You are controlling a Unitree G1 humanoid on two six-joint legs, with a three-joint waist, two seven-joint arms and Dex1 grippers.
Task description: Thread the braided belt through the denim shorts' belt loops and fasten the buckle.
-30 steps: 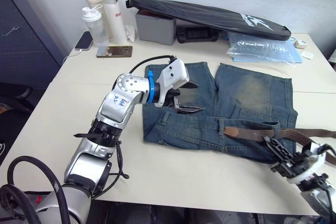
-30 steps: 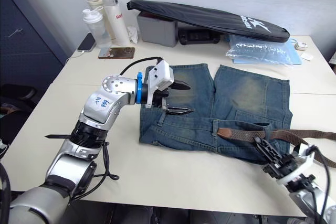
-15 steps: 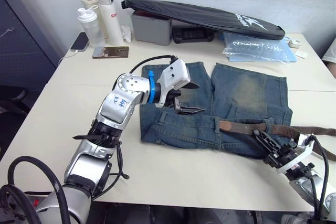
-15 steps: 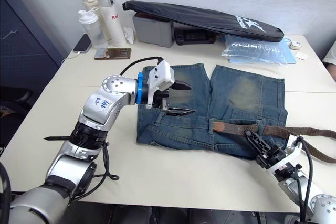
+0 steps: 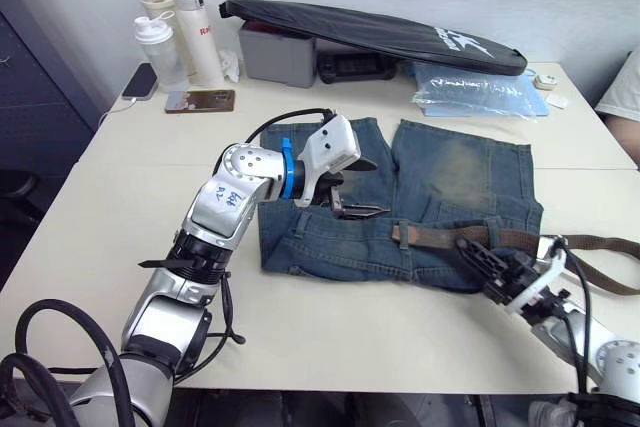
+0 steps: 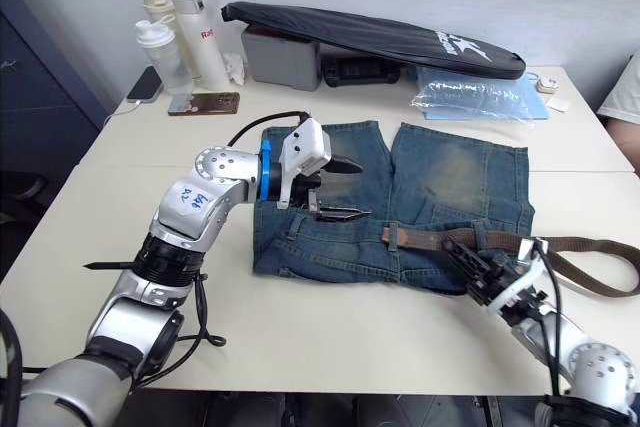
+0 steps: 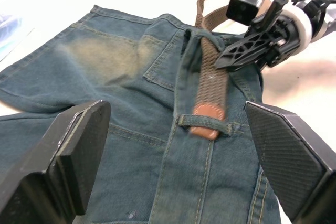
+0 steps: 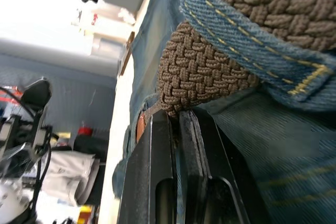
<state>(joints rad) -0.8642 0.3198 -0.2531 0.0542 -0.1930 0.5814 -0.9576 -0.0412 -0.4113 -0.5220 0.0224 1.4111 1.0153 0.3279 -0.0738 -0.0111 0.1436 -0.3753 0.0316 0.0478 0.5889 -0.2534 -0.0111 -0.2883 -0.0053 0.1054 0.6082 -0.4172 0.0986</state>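
On the left, the left gripper (image 5: 362, 211) hovers over the denim shorts (image 5: 452, 169), jaws wide apart and holding nothing. The shorts lie flat on the bench (image 5: 110, 207), faded blue with yellowish patches. The left wrist view shows the braided belt (image 7: 212, 85) with its tan tip under a belt loop (image 7: 206, 122). On the right, the right gripper (image 6: 463, 257) has its jaws together, pinching the belt at the waistband.

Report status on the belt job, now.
Left gripper open, hovering over shorts. Right gripper shut on belt at the waistband. Tan tip sits under one belt loop. Nothing in the way.
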